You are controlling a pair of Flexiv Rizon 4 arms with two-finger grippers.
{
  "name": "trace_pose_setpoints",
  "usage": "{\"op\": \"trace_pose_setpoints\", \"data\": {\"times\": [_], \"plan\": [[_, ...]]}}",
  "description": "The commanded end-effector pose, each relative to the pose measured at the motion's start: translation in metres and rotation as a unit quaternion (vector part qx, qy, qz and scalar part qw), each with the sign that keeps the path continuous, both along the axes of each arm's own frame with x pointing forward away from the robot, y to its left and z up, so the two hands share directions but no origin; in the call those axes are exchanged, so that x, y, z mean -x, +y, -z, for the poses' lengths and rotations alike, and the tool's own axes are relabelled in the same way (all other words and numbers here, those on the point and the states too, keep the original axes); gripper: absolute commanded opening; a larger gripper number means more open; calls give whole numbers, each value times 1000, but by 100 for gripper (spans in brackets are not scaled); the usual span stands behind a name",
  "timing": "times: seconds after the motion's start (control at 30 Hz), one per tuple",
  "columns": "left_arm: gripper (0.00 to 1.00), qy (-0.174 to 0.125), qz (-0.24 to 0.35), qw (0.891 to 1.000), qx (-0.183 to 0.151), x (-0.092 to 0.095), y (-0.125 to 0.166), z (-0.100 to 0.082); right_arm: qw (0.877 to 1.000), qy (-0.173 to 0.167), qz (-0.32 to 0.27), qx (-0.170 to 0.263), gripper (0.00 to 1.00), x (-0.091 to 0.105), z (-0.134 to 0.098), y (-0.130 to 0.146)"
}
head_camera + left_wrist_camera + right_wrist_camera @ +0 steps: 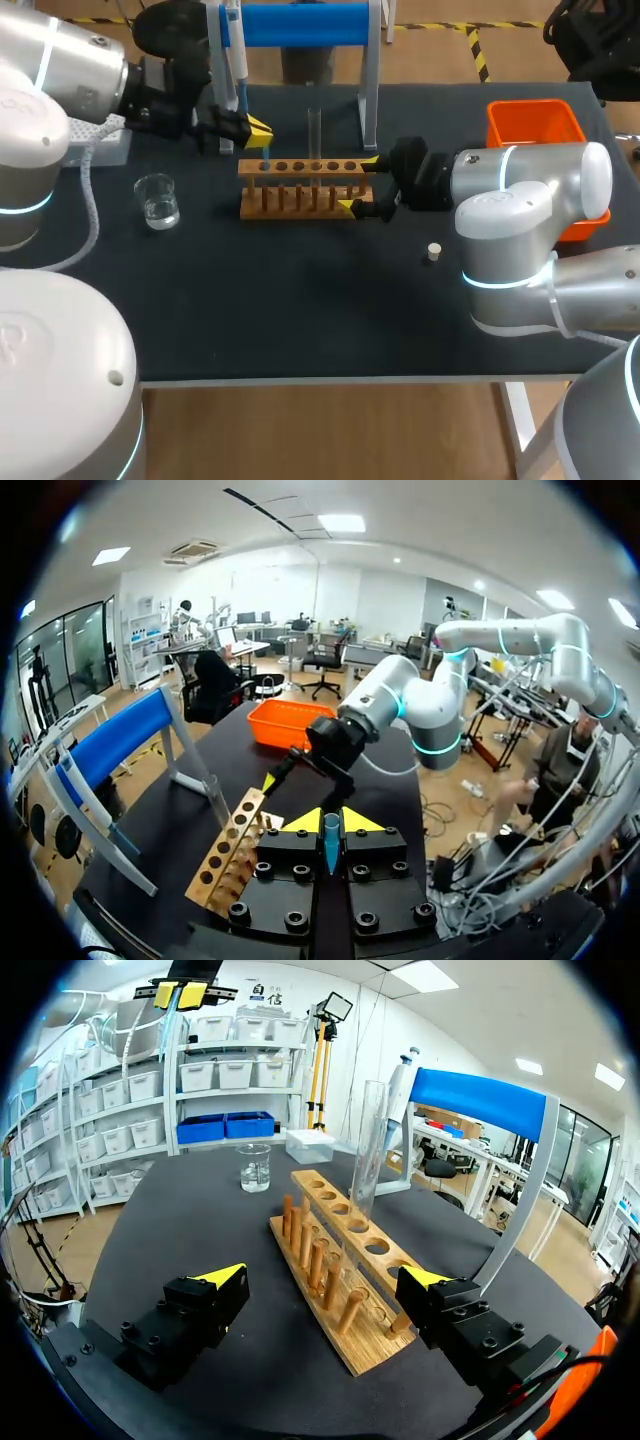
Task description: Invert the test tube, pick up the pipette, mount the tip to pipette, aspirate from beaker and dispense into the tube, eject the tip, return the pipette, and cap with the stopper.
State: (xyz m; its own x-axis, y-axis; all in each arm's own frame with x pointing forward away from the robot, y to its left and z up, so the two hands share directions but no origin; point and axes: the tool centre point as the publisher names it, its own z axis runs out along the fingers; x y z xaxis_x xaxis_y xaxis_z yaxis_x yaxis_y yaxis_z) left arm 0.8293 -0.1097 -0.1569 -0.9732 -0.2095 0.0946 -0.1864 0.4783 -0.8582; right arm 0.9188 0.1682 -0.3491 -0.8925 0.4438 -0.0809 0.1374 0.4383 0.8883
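Observation:
My left gripper hovers over the left end of the wooden rack and is shut on a blue pipette tip, which points down at the rack. A clear test tube stands upright in the rack. My right gripper is open, its fingers either side of the rack's right end, with the tube ahead of it. The pipette hangs on the blue stand. A beaker of clear liquid sits at the left. A small white stopper lies right of centre.
The pipette stand rises just behind the rack. An orange bin sits at the far right, behind my right arm. A white box lies at the far left, under my left arm.

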Motion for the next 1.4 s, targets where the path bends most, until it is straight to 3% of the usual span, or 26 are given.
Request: {"op": "trace_pose_setpoints", "data": {"times": [0.03, 0.57, 0.8, 1.0, 1.4], "plan": [[0, 0, -1, 1000, -1, 0, -6, 0, 1000, 0, 0, 0, 100, 0, 0, 0], [0, 1, 2, 1000, -2, 0, -7, 0, 1000, 0, 0, 0, 100, 0, 0, 0], [0, 1, 2, 1000, -2, 0, -7, 0, 999, -12, -13, -30, 100, 22, -20, -33], [0, 1, 2, 1000, -2, 0, -7, 0, 996, -16, -61, -55, 100, 41, -34, -52], [0, 1, 2, 1000, -2, 0, -7, 0, 984, -13, -126, -123, 100, 72, -66, -57]]}}
